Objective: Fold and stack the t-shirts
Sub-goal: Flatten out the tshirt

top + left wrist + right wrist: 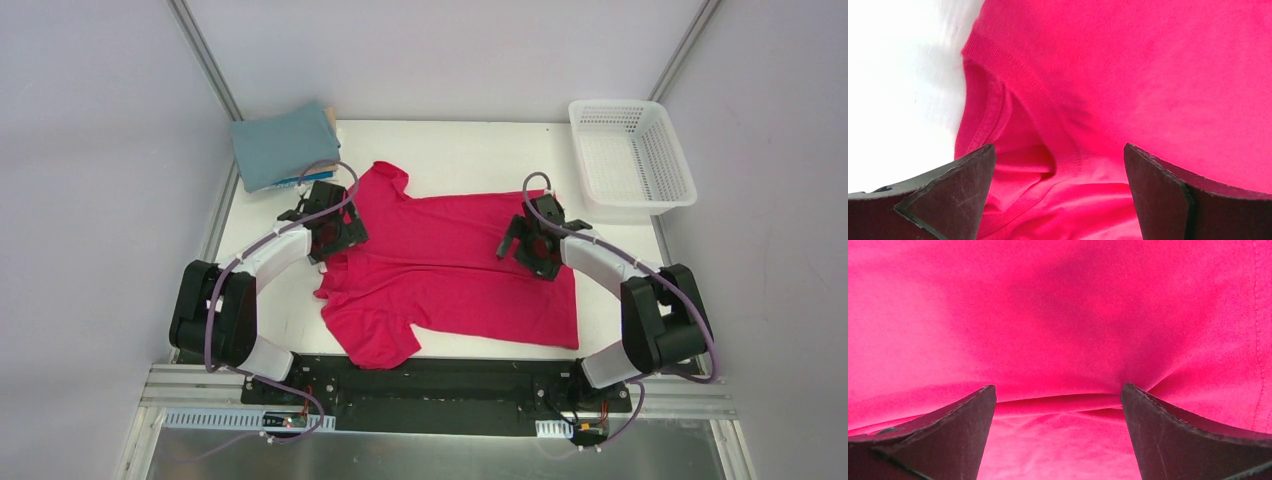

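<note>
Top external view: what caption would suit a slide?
Both open, the left gripper and right gripper hover over a spread crimson-pink t-shirt; folded stack and basket behind.

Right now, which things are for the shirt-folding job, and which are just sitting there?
For the job:
- crimson-pink t-shirt, spread out in the middle
- folded shirts, stacked at the far left corner
- left gripper and right gripper, both open just above the pink cloth

Just lying about:
- white mesh basket, at the far right corner
</note>
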You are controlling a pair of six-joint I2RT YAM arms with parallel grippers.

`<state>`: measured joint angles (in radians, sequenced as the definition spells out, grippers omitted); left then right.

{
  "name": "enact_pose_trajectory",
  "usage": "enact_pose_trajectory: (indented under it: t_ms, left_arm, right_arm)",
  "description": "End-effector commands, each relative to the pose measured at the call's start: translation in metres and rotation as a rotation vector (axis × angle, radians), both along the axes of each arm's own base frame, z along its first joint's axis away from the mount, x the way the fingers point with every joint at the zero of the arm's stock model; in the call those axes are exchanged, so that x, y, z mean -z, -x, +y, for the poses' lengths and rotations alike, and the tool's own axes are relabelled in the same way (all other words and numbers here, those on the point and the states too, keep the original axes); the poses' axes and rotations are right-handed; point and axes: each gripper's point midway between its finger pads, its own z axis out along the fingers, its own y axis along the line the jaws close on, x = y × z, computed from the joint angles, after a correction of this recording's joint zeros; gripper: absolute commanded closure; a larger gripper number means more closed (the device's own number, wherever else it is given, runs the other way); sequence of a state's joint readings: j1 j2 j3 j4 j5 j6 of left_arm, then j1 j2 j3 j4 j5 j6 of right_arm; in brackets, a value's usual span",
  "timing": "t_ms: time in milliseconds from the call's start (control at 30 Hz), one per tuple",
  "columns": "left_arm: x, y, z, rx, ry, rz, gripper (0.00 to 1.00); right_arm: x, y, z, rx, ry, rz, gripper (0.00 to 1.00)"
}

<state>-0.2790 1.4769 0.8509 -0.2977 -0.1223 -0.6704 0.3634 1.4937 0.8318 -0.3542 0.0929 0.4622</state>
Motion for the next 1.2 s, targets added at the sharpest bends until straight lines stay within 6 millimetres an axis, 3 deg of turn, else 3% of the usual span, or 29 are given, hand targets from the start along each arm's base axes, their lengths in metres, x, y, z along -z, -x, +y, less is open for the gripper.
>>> enact_pose_trajectory:
  t_ms: [0,100,233,433,600,833,1067,1167]
  left_arm:
    - [-0.064,-0.041,-0.016,0.038,0.025,-0.174,0.01]
    - [-0.089,-0.070,-0.029,0.075,0.047,-0.241,0.01]
    - [-0.083,-0.107,-0.068,0.188,0.149,-0.219,0.01]
    - [-0.067,-0.157,-0.108,0.274,0.251,-0.190,0.01]
    - [-0.057,-0.191,-0.125,0.301,0.269,-0.213,0.01]
    - [-0.033,-0.206,-0.152,0.343,0.343,-0.177,0.01]
    - [-0.030,-0.220,-0.181,0.382,0.391,-0.188,0.01]
    - [-0.039,-0.230,-0.202,0.417,0.427,-0.216,0.01]
  right_arm:
    - [-0.048,-0.028,0.012,-0.025,-0.032,-0.109,0.01]
    - [-0.070,-0.053,0.034,-0.081,-0.074,-0.186,0.01]
    - [-0.083,-0.075,0.059,-0.132,-0.107,-0.236,0.00]
    - [-0.064,-0.076,0.056,-0.132,-0.072,-0.204,0.00]
    - [-0.040,-0.068,0.049,-0.133,-0.033,-0.143,0.01]
    - [-0.026,-0.066,0.038,-0.114,0.008,-0.114,0.00]
    - [-0.021,-0.066,0.033,-0.102,0.016,-0.101,0.00]
    - [-0.020,-0.065,0.032,-0.100,0.019,-0.099,0.01]
